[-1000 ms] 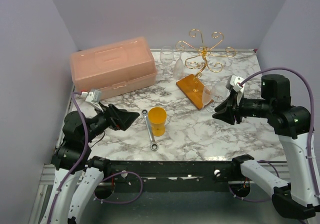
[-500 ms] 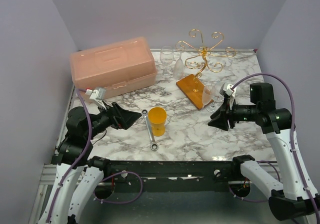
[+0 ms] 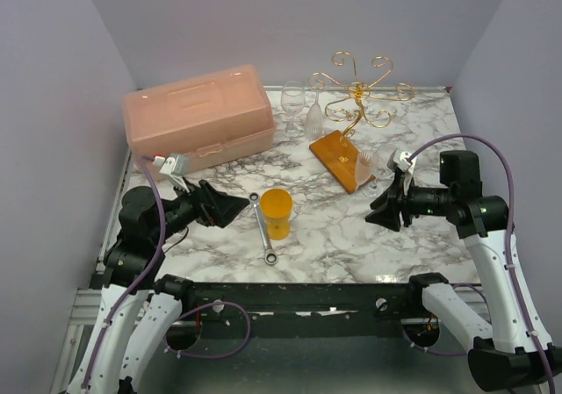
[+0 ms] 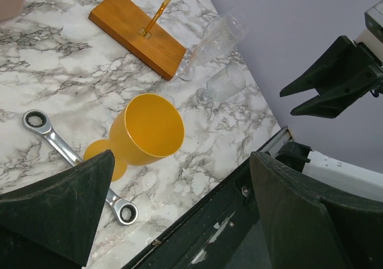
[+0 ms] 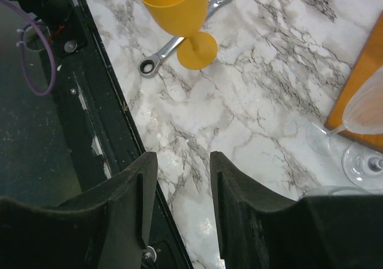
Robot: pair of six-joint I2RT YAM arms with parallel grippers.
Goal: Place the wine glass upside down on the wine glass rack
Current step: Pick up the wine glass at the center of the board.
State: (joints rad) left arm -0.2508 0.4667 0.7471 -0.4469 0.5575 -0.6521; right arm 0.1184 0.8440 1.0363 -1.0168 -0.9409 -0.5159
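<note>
one rack (image 3: 354, 120): curls overhead only

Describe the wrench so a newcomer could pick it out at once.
Start at the pink plastic toolbox at the far left of the table. In front of it, mid-table, stands a yellow goblet; the ratchet wrench lies flat beside its foot. It is the only silver metal tool, with a ring at each end.

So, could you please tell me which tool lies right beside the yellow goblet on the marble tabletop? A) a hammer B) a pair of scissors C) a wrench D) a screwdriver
C: a silver wrench with a ring at each end lies on the marble just to the left of the yellow goblet in the top view.
</note>
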